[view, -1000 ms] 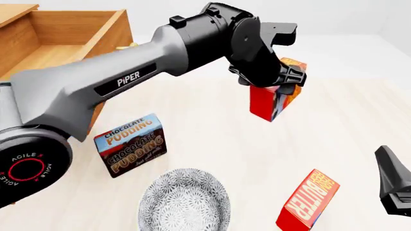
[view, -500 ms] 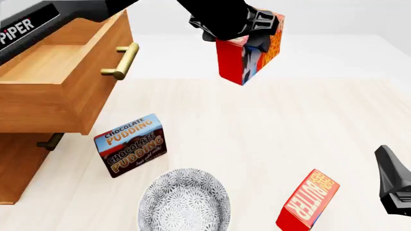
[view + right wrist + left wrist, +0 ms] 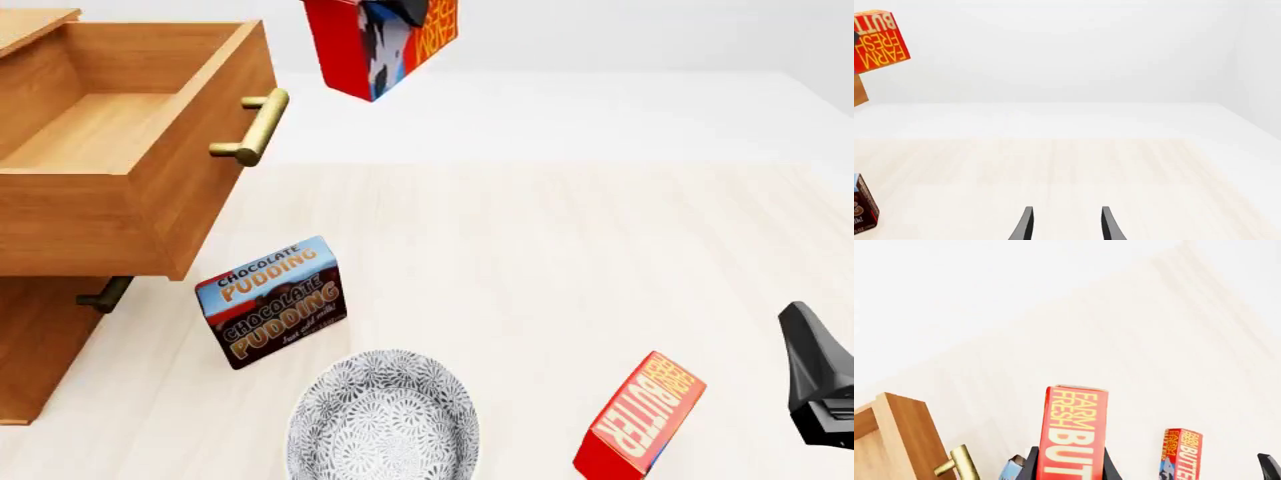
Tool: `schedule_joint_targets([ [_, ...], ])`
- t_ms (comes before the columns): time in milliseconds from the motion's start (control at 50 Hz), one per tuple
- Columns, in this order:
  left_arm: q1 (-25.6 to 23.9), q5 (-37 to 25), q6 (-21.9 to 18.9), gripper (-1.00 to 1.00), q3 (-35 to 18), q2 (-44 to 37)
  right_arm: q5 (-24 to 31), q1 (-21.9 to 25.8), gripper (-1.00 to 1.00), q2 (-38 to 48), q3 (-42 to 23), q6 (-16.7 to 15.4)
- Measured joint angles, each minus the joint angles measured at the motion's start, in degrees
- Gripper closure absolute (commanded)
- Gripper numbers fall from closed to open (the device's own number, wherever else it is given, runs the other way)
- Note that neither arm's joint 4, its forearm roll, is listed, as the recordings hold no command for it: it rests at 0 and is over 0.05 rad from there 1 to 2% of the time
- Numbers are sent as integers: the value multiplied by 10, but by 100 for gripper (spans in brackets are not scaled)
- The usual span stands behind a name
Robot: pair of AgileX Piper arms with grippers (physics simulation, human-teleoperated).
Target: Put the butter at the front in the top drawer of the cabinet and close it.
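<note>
Butter (image 3: 378, 45) has risen leftward toward top drawer (image 3: 120, 150).

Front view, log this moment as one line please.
left gripper: shut on butter, airborne | top drawer: open | right gripper: open, idle | second butter box: on table

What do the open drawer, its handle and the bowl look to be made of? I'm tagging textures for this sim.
The top drawer looks like warm brown wood, matte, with faint grain on its panels. Its handle looks like brass: a yellow metallic bar with soft highlights. The bowl seems glazed ceramic, white with a dense dark pattern, though printed plastic cannot be ruled out.
</note>
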State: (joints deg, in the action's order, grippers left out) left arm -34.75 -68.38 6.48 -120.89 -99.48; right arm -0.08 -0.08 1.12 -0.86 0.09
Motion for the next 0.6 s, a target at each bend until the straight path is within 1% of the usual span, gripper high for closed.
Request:
schedule_joint_targets([
  [340, 80, -14, -33, 100, 66, 79, 0, 0, -100, 0, 0, 0],
  [600, 131, -15, -47, 100, 112, 134, 0, 0, -100, 0, 0, 0],
])
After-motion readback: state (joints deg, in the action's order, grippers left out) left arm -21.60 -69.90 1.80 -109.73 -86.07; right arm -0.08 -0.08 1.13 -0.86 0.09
